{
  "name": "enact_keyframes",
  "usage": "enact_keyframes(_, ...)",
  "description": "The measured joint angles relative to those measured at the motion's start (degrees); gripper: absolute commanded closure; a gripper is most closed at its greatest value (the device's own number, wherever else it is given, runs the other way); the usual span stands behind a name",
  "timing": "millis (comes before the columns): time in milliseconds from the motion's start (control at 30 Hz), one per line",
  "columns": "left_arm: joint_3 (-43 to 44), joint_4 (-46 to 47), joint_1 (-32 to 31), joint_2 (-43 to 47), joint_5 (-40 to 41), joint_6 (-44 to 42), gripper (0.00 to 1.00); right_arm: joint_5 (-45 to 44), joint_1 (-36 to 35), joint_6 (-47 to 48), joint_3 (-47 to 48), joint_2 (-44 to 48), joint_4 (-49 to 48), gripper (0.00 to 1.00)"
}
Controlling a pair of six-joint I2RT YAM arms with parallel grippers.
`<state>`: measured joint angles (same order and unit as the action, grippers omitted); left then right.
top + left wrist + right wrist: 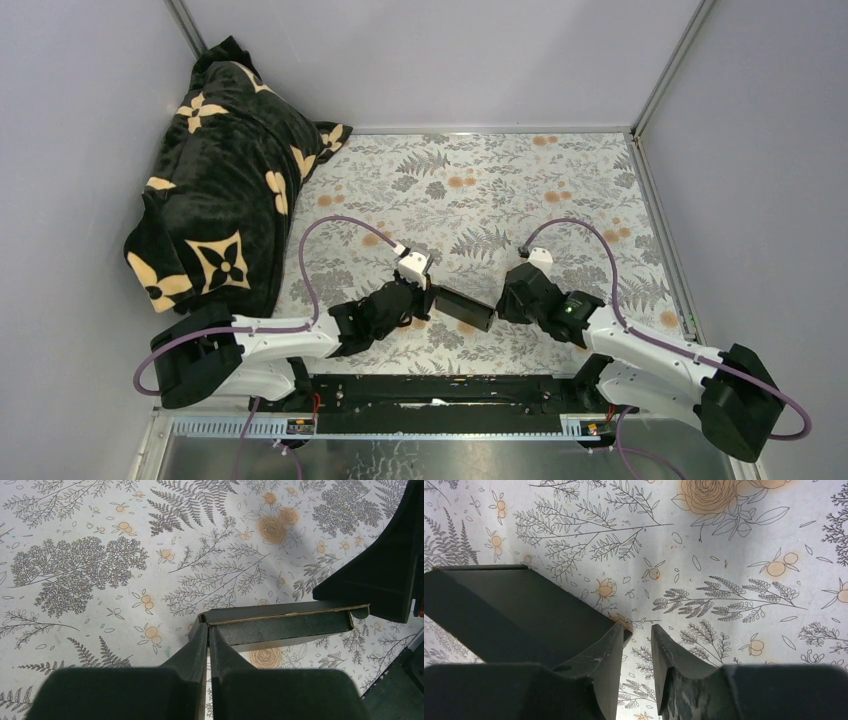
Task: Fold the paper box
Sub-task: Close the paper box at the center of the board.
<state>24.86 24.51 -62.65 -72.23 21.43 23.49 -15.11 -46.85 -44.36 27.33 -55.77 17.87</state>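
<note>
The paper box [465, 307] is a small black card box held just above the floral cloth, between the two arms. My left gripper [432, 297] is shut on the thin end wall at its left corner. In the left wrist view the fingertips [208, 626] pinch that wall, and the box [280, 625] runs off to the right, its brown cut edge showing. My right gripper [500, 303] is at the box's other end. Its jaws [638, 632] stand apart with only cloth between them. The box [519, 615] lies against the outer side of its left finger.
A black plush blanket [225, 180] with cream flowers is heaped at the back left. The floral cloth [500, 190] covers the table, with grey walls on three sides. A black rail [440, 390] runs along the near edge between the arm bases.
</note>
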Motion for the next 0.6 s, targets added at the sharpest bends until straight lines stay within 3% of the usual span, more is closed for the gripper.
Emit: enact_keyframes(600,0.85,-2.25,-0.02,-0.24,0.70,0.28,0.94,4.83,0.85,0.33,-0.94,5.79,2.47,0.66)
